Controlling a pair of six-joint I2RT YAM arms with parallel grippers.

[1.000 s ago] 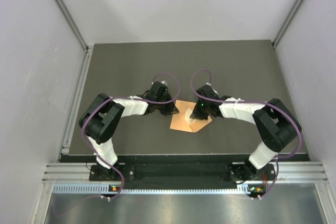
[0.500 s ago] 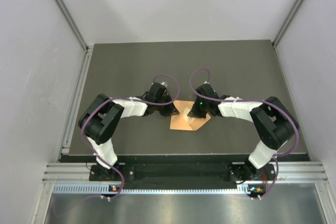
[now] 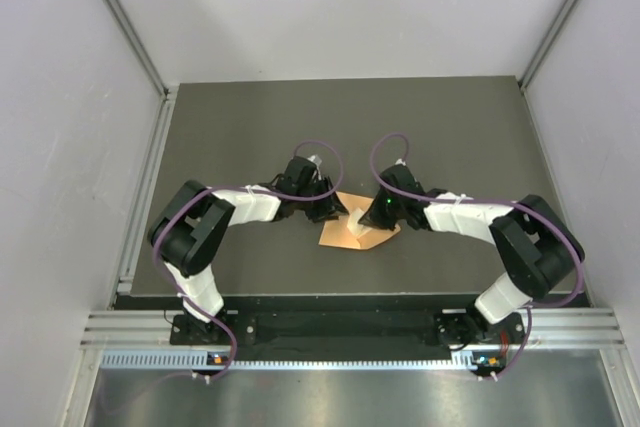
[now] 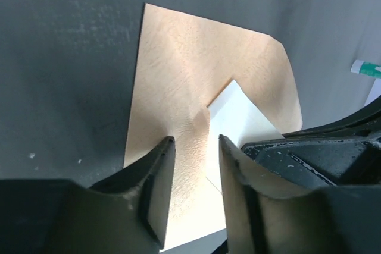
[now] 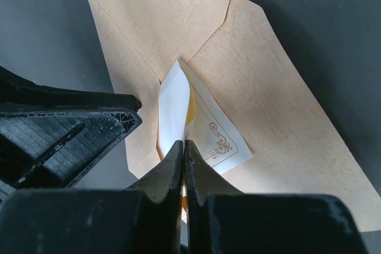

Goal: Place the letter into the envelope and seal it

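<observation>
Envelope [image 3: 345, 233] lay flat on desk [image 3: 250, 127]. Right fingers [image 5: 172, 159] clenched on letter [image 5: 177, 108], which slanted onto envelope's middle. Left fingers [image 4: 159, 173] released, empty, over envelope. Right arm nearer.

One envelope [image 4: 178, 75], one letter [image 4: 241, 111], one table [image 3: 250, 127], two claws, left claw [image 4: 195, 141], right claw [image 5: 183, 144].

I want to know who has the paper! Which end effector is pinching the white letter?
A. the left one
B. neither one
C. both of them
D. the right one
D: the right end effector is shut on the bottom edge of the letter, while the left end effector stands open over the envelope.
</observation>
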